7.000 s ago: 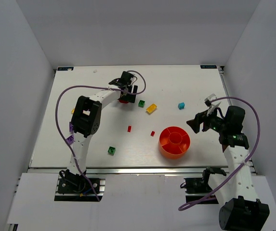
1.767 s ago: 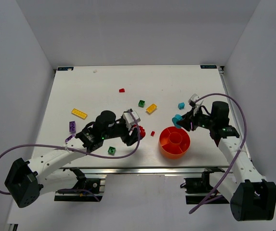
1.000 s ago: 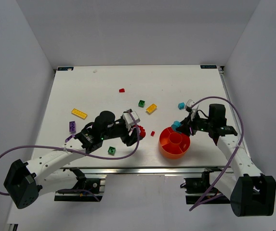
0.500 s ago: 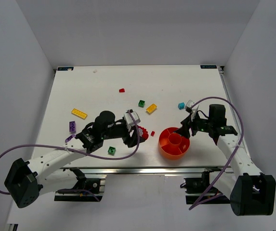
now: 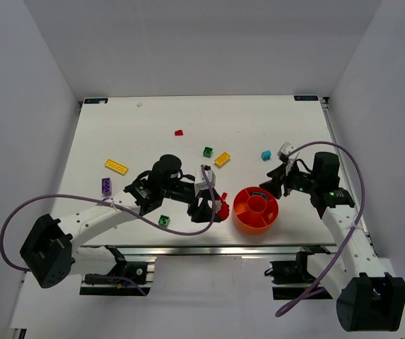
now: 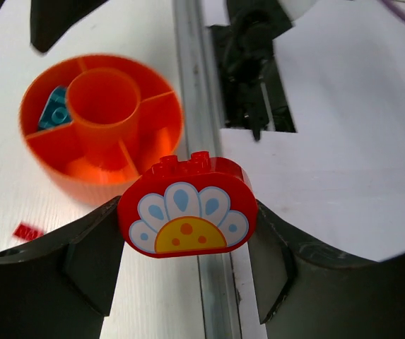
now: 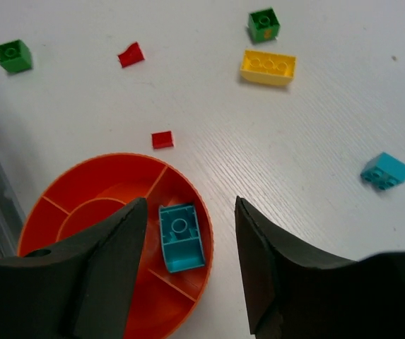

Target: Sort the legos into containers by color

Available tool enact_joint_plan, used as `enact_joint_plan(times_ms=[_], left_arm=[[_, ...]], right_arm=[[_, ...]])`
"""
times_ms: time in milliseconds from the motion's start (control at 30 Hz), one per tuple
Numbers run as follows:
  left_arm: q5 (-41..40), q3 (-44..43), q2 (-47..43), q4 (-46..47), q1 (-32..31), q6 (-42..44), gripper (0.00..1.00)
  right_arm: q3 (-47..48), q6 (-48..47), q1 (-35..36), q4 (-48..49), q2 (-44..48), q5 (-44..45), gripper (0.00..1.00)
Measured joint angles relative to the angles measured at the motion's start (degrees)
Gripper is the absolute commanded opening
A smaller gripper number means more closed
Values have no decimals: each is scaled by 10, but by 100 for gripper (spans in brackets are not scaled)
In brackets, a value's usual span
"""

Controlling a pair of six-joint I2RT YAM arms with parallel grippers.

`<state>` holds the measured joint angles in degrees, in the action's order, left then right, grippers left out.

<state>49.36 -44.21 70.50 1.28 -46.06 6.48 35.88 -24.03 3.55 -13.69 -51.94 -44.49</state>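
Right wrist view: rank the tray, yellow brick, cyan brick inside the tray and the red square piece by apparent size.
1. orange tray
2. cyan brick in the tray and yellow brick: look alike; the cyan one seems nearer the camera, so unranked
3. red square piece

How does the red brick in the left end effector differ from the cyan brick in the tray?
The red brick has rounded corners and a printed fan pattern; the cyan brick is plain and squarish. The red brick is clamped in the left end effector, outside the tray; the cyan brick lies loose in one wedge compartment. Both are legos.
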Motion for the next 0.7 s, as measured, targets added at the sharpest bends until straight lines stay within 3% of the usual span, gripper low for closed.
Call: enact_joint_plan(times_ms=[100,200,433,700], left_arm=[[45,-22,14,-13,-3,19,22],[86,-77,65,-47,-4,35,23],[140,-152,164,-139,-4,43,26],[178,-176,184,-141,-4,-33,27]], right_arm=[[11,-46,-2,-27,4,-61,70],[25,-209,-1,-113,17,-145,79],[104,-570,13,-311,20,-252,79],[161,-715,40,-401,10,-282,77]])
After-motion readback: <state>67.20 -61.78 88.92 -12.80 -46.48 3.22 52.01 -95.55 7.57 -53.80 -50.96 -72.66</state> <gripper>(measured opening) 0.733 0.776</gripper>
